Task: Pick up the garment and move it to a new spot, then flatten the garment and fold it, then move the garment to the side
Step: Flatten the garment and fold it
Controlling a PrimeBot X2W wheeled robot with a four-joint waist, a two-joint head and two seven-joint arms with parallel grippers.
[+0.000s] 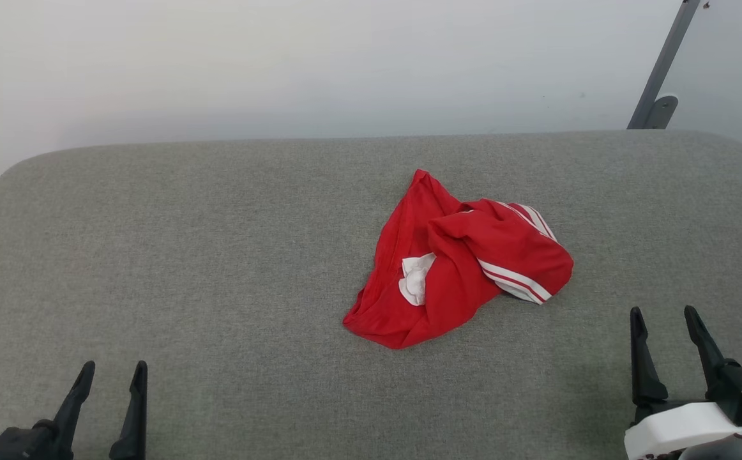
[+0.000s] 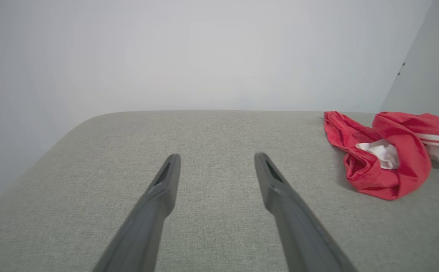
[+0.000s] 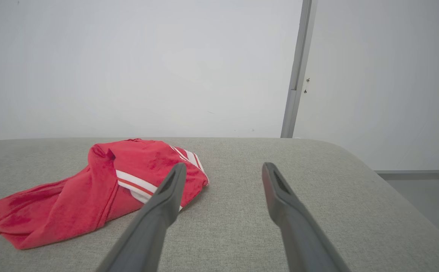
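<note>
garment (image 1: 457, 268): red shirt, crumpled in a heap on the grey padded surface (image 1: 218, 255), a bit right of centre in head view. Not flat, not folded.
garment detail: striped trim (image 1: 514, 278), white and red, on the right-hand lobe. Small white patch (image 1: 416, 278) near the middle, maybe a sleeve or inside fabric, too bunched to say which.
garment contact: lies on the surface alone, nothing touches it.
left gripper (image 1: 115, 365): lower left of head view, two dark fingers (image 1: 133, 409) pointing up-frame, spread wide, nothing between them. Well apart from the garment.
left wrist view: fingers over bare grey fabric, garment off to their right with a clear gap.
right gripper (image 1: 663, 312): lower right of head view, fingers spread wide, nothing held. Near the garment's striped lobe, with bare surface between.
right wrist view: the frame-left finger overlaps the striped end of the garment in frame. It looks to be in front of the cloth, not touching.
surface: grey woven fabric, rounded far corners.
background: plain pale wall (image 1: 281, 64); grey metal post (image 1: 661, 70) at upper right, slanted in head view.
</note>
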